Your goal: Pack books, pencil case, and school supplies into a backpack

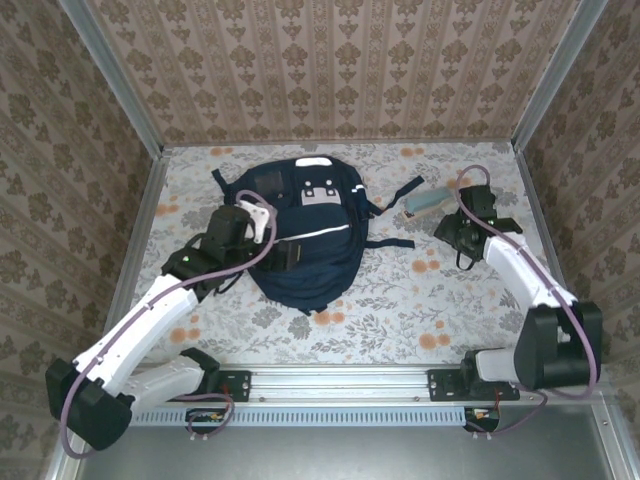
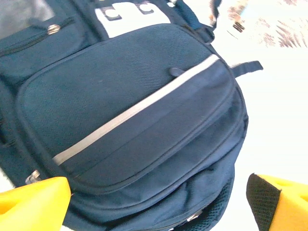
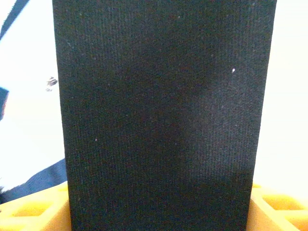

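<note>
The navy backpack (image 1: 322, 268) lies flat on the table's middle-left, its grey patches toward the far wall. My left gripper (image 1: 289, 256) hovers over its lower front pocket (image 2: 134, 91), open, with its yellow fingers (image 2: 33, 204) wide apart and nothing between them. At the right, my right gripper (image 1: 461, 235) is low over the table. A flat dark navy book (image 3: 159, 106) spans the whole gap between its yellow fingers (image 3: 29, 209), upright in the right wrist view. A pale blue-grey oblong, perhaps the pencil case (image 1: 424, 200), lies just beyond that gripper.
Dark backpack straps (image 1: 398, 192) trail toward the pale oblong. Patterned walls close in the table on three sides, with metal posts (image 1: 150, 190) at the corners. A metal rail (image 1: 340, 382) runs along the near edge between the arm bases.
</note>
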